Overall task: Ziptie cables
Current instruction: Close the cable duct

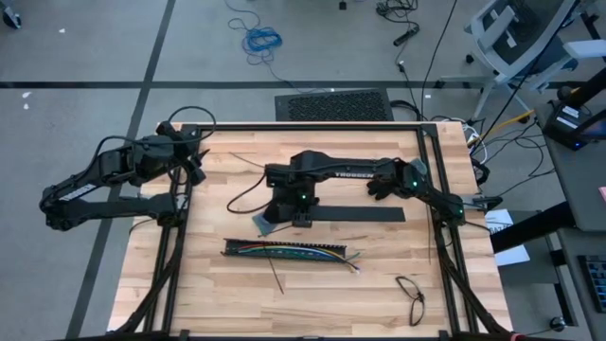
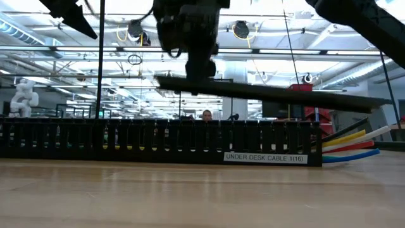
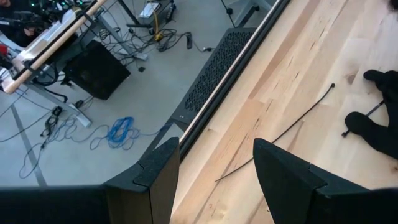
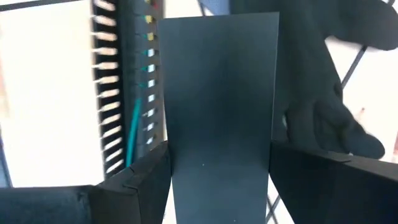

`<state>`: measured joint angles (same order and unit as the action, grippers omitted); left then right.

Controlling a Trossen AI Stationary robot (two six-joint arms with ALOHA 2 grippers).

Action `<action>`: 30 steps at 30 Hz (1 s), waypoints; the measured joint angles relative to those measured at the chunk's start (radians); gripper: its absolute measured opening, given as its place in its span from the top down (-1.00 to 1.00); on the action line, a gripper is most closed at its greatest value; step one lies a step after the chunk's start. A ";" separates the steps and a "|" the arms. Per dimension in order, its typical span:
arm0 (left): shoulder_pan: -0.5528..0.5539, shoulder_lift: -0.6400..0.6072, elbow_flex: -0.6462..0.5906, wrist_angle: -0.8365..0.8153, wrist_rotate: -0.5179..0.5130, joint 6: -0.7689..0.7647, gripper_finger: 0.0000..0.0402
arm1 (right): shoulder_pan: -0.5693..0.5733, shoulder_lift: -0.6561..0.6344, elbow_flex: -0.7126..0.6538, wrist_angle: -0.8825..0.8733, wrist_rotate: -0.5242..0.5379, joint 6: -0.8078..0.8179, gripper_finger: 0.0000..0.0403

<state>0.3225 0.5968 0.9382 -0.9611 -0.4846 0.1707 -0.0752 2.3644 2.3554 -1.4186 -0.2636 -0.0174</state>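
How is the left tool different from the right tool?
The right tool hangs over the middle of the table, while the left tool waits by the far left edge. The right tool is shut on a flat black strip, lifted off the wood; the left tool is open and holds nothing. Both are dark, with two fingers.

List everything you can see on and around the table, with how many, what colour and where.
slotted cable tray: one, black, front middle of table
cables: several, yellow, green, red, blue, lying in the tray
flat cover strip: one, black, lifted above the tray
zip ties: at least two, black, table front and back left
looped cable: one, black, front right
left hand: open, back left edge
right hand: clamped on the cover strip's end
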 joint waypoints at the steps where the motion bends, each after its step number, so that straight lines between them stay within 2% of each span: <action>1: 0.000 0.000 0.000 0.000 0.000 0.000 0.00 | 0.004 -0.010 0.000 -0.009 0.000 0.005 -0.15; 10: 0.000 0.000 0.000 0.001 0.113 0.000 0.00 | 0.039 -0.113 0.000 -0.064 0.076 0.120 -0.15; 14: 0.000 0.000 0.000 0.001 0.114 0.000 0.00 | 0.080 -0.136 0.000 -0.109 0.132 0.180 -0.15; 26: 0.000 0.000 0.000 0.000 0.114 0.001 0.00 | 0.250 -0.145 0.000 -0.150 0.185 0.390 -0.15; 30: 0.000 0.000 0.000 -0.046 0.115 -0.005 0.00 | 0.300 -0.145 -0.017 -0.147 0.195 0.435 -0.15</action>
<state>0.3222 0.5968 0.9382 -1.0072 -0.3699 0.1654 0.2244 2.2196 2.3388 -1.5658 -0.0690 0.4171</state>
